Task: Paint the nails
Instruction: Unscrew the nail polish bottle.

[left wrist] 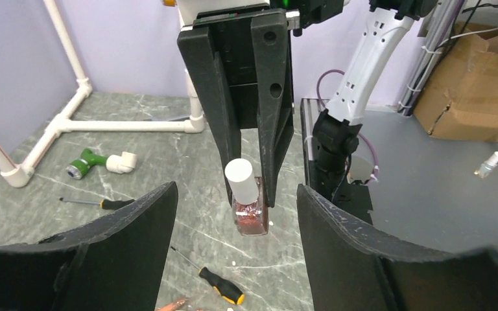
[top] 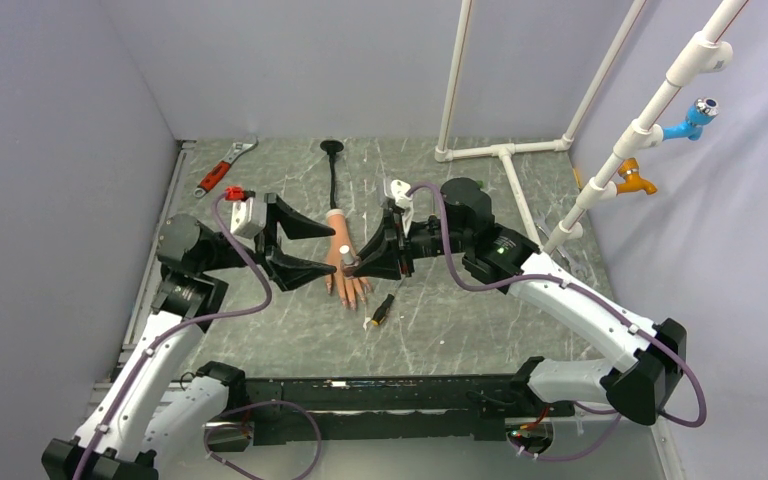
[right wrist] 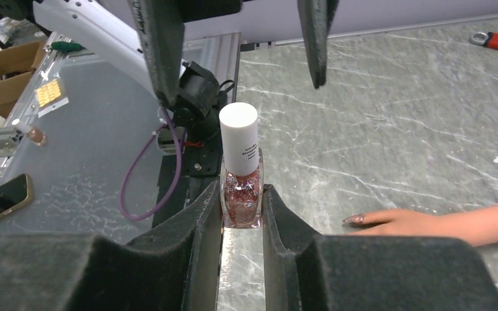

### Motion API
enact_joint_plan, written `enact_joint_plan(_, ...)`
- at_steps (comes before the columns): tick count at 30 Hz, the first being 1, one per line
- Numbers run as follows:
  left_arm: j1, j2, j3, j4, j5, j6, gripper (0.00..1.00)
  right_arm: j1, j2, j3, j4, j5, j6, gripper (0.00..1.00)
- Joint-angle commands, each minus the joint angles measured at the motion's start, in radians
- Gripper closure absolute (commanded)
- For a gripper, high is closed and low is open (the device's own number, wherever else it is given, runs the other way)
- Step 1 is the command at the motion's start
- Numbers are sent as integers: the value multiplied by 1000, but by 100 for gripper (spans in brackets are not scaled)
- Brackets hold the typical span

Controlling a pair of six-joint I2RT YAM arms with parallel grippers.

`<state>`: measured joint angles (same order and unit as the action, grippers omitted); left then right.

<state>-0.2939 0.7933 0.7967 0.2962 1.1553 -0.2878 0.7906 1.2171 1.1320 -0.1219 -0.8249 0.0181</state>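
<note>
Early stage — my right pincer clamps the bottle, cap on; left pincer gapes empty; at least one nail, I judge, painted.

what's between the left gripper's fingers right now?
The white-capped polish bottle, clamped by the right gripper. The left gripper stands open around it, fingers clear of it. Clearest in the left wrist view.

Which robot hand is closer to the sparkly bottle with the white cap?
Right. The right end effector is shut on the bottle; the left end effector hangs open beside it, not touching.
</note>
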Motion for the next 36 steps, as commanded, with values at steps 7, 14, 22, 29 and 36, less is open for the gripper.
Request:
enact_joint_plan(7,-9,61,-26,183,80,-143,32,1,6,48,98,-72,4,100)
enact_joint_plan(14,-40,90,-51,334,98,-254,36,1,22,63,98,-81,5,100)
enact_joint_plan(22,-84,100,-56,336,70,-241,46,1,43,78,105,-101,11,100)
enact_joint_plan(29,-97,99,-48,307,33,-228,68,1,48,75,116,-102,14,100)
enact_joint_plan(36,-102,62,-41,185,-37,-134,100,1,52,93,113,-30,32,100)
